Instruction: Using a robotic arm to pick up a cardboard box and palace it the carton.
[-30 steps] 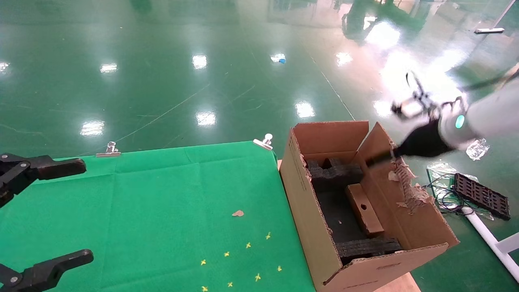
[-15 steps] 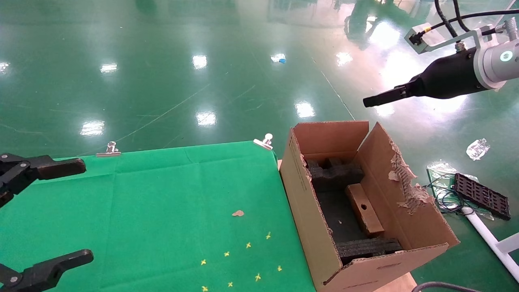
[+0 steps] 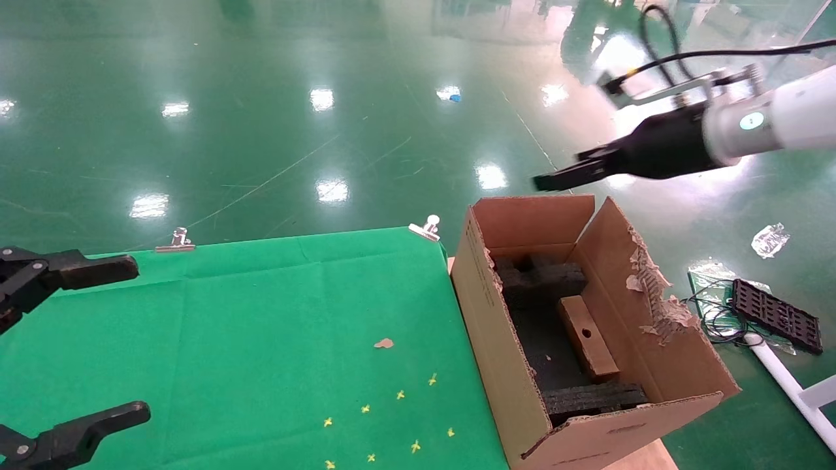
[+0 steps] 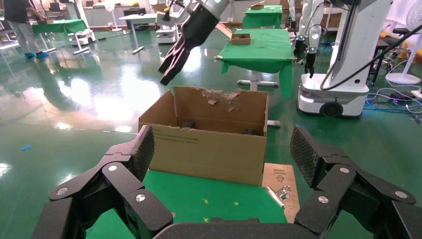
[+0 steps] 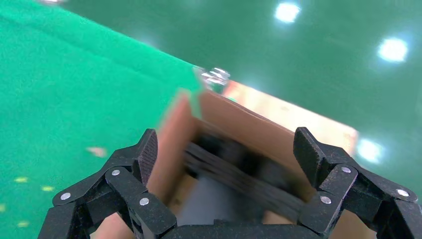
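Note:
The cardboard box (image 3: 586,338), a small flat brown slab with a round hole, lies inside the carton (image 3: 516,385) on black foam. The carton stands open at the green table's right end and also shows in the left wrist view (image 4: 209,149) and, blurred, in the right wrist view (image 5: 249,134). The robotic arm, white with a black wrist, hangs in the air above the carton's far flap. My right gripper (image 3: 555,179) is open and empty; it also shows in the left wrist view (image 4: 169,69). My left gripper (image 3: 98,336) is open and empty over the table's left edge.
A green cloth (image 3: 261,326) held by metal clips (image 3: 426,228) covers the table, with yellow marks (image 3: 398,395) and a cardboard scrap (image 3: 383,343). On the floor to the right lie a black grid part (image 3: 776,314), cables and a white bar (image 3: 784,378).
My right arm rose out of the carton and then swung left and slightly down, above the far flap. The cardboard box stays in the carton. The left arm has not moved.

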`<state>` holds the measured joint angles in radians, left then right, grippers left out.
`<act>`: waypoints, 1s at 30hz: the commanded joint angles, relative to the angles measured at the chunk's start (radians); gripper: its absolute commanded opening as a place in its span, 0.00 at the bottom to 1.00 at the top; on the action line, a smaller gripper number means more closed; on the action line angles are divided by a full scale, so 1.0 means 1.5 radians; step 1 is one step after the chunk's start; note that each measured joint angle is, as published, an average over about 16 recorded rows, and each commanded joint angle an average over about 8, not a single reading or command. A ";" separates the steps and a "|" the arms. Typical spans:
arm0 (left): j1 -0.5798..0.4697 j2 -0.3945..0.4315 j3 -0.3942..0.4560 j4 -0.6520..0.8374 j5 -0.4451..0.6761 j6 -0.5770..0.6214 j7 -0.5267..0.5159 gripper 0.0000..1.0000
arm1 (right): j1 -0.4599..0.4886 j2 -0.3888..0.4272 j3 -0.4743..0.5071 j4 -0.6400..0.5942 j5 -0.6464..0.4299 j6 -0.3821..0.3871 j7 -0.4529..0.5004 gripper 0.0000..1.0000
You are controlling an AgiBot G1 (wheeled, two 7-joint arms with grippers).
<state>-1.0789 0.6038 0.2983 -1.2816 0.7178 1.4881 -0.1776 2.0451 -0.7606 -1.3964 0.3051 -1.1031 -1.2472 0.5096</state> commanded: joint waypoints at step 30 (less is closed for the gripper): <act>0.000 0.000 0.001 0.000 -0.001 0.000 0.001 1.00 | -0.382 0.059 0.439 0.385 0.147 -0.098 -0.127 1.00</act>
<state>-1.0795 0.6033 0.3000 -1.2813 0.7168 1.4876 -0.1767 1.4720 -0.6724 -0.7370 0.8832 -0.8831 -1.3939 0.3195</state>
